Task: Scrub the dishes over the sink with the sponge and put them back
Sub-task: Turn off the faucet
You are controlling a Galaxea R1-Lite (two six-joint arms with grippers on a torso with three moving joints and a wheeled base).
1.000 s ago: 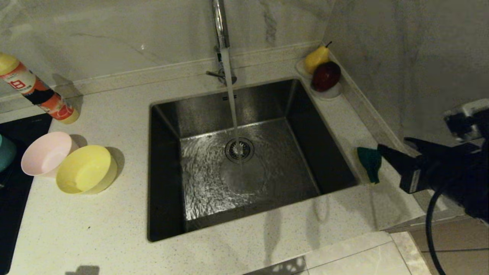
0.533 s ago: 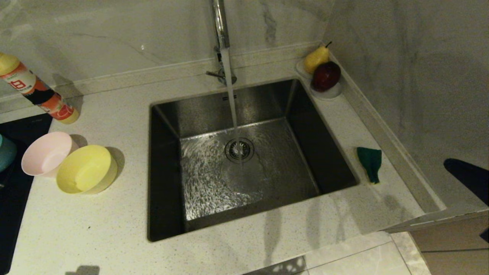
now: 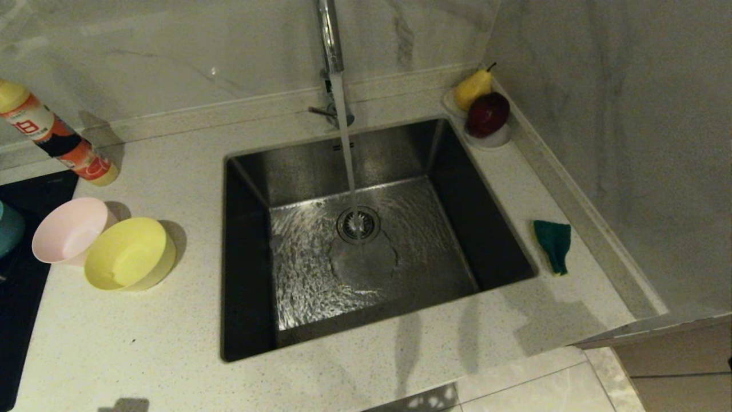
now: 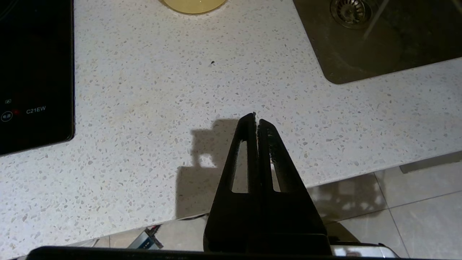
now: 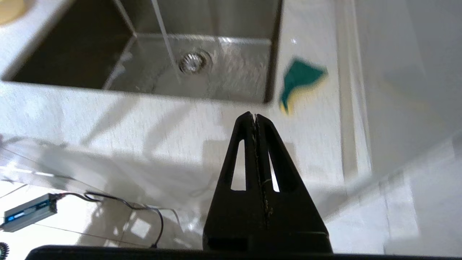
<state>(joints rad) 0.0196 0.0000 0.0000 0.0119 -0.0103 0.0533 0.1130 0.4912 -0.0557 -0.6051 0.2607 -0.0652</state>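
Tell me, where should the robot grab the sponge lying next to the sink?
Probably from straight above, fingers pinching across its narrow width near the middle. The sponge lies flat on the counter right of the sink, green face up, short and tapering toward the front. The wall curb runs close on its far side, so a sideways approach looks cramped. The right gripper, now shut and empty, must open first.

Back right corner of the worktop [image 3: 143, 320] has a little white dish [image 3: 492, 139] with a yellow pear [image 3: 472, 88] and a dark red apple [image 3: 488, 114] touching each other. Over at the back left edge there's a tilted bottle [image 3: 54, 137], orange and white label, yellow cap. A black cooktop [image 3: 23, 286] runs along the left edge, and pale floor tiles [image 3: 537, 389] show past the front edge.
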